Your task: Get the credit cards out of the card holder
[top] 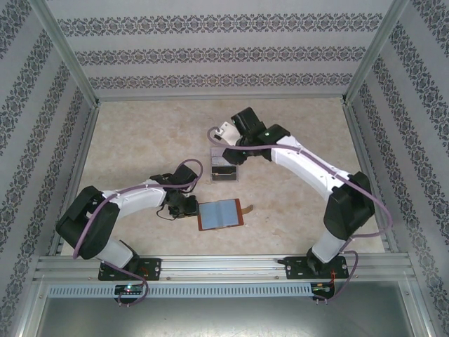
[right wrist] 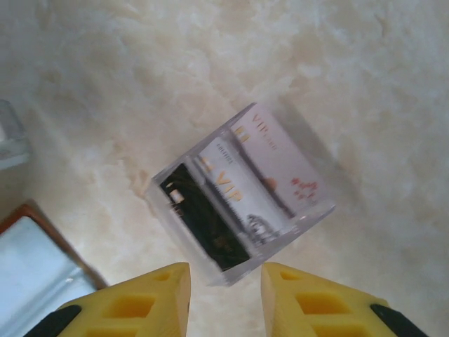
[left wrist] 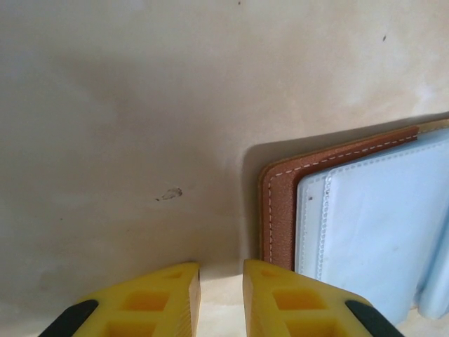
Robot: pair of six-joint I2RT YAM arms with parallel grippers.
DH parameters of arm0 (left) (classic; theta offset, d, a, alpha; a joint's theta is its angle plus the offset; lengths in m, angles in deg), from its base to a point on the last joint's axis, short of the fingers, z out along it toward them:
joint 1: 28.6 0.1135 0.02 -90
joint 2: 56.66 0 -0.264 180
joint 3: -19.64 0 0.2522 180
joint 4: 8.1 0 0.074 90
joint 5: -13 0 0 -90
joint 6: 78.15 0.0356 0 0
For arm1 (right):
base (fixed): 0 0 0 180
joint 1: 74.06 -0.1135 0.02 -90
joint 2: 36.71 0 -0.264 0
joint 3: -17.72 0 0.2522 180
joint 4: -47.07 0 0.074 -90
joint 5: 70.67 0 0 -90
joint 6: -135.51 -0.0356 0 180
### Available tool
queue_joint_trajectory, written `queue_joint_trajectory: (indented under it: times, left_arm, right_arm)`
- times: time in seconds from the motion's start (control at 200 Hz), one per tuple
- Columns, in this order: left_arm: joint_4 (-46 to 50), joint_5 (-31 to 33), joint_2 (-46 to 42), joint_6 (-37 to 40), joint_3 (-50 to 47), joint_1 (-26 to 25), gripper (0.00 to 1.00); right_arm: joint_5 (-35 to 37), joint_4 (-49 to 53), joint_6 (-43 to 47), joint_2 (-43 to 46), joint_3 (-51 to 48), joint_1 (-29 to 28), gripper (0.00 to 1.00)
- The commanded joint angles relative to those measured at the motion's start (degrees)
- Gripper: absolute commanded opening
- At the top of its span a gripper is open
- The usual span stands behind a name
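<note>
Wallet (top: pixel 219 214) of reddish-brown leather lies open and flat on the desk (top: pixel 140 133), near the front edge and between the two arms. Its pale blue-grey lining (left wrist: pixel 372 232) faces up, and its short strap tab (top: pixel 247 208) sticks out on the right side.

Farther back on the desk, near the wallet but apart from it, we see a clear plastic tray (right wrist: pixel 163 184). The cards (right wrist: pixel 242 189) are in this tray, side by side and partly overlapping. One is dark, and two are pale with "VIP" lettering. We cannot tell from these views whether any card sits in the wallet's sleeves.

The left gripper (left wrist: pixel 222 295) is low over the desk at the wallet's left edge. Its yellow fingers (left wrist: pixel 295 302) stand a narrow gap apart with nothing between them, only bare desk showing through. The stitched brown corner of the wallet lies just beside the right-hand finger, and we cannot say whether they touch.

The right gripper (right wrist: pixel 224 295) hangs above the tray, looking down on it. Its fingers (right wrist: pixel 140 302) are parted somewhat wider and hold nothing, and the near end of the tray, where the dark card is, shows in the gap. A corner of the wallet shows at the lower left of the right wrist view.
</note>
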Motion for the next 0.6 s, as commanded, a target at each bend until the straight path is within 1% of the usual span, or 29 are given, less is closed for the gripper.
queue_joint_trajectory:
  times: [0.0, 0.17, 0.31, 0.44, 0.515, 0.595]
  left_arm:
    - [-11.16, -6.09, 3.73, -1.11, -0.39, -3.53, 0.23]
    - [-9.27, -2.43, 0.35, -2.27, -1.84, -3.54, 0.21]
    - [-6.93, 0.17, -2.81, -2.57, -2.39, -3.54, 0.21]
    - [-5.54, 1.55, -5.73, -2.17, -3.51, -2.09, 0.21]
    - [-5.60, 1.26, -7.66, -1.80, -5.17, 0.03, 0.21]
    - [-5.67, 0.26, -9.43, -1.00, -6.55, 2.53, 0.21]
  right_arm:
    - [0.30, -3.44, -10.17, 4.41, -4.45, -1.55, 0.32]
    - [2.84, -2.79, -15.80, 8.37, -8.85, -4.72, 0.31]
    - [2.43, -2.52, -26.05, 11.33, -12.31, -6.17, 0.29]
    - [-1.84, -4.22, -38.14, 13.61, -17.10, -6.77, 0.28]
    - [-3.24, -3.45, -45.99, 13.77, -18.91, -6.87, 0.28]
    - [-7.84, -4.80, -52.83, 13.09, -21.38, -7.31, 0.28]
